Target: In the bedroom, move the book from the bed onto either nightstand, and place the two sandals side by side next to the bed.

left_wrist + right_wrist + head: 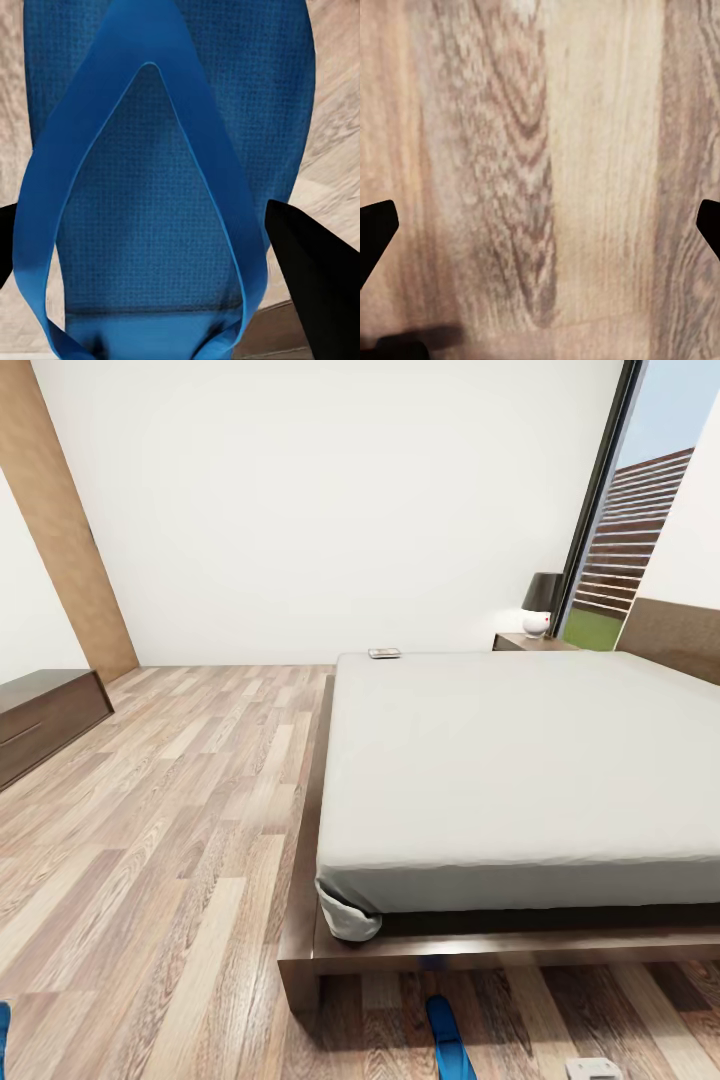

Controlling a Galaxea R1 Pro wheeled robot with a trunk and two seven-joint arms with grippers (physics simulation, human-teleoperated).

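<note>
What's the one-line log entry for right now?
left gripper: closed, holding blue sandal | right gripper: open over wood floor | second sandal: floor at bed foot | book: on bed

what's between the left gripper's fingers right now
A blue sandal is held between the left gripper's closed fingers, strap up, over wood floor, in the left wrist view.

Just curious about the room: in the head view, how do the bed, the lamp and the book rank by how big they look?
1. bed
2. lamp
3. book
Lamp and book lie far off, so true sizes stay unsure.
</note>
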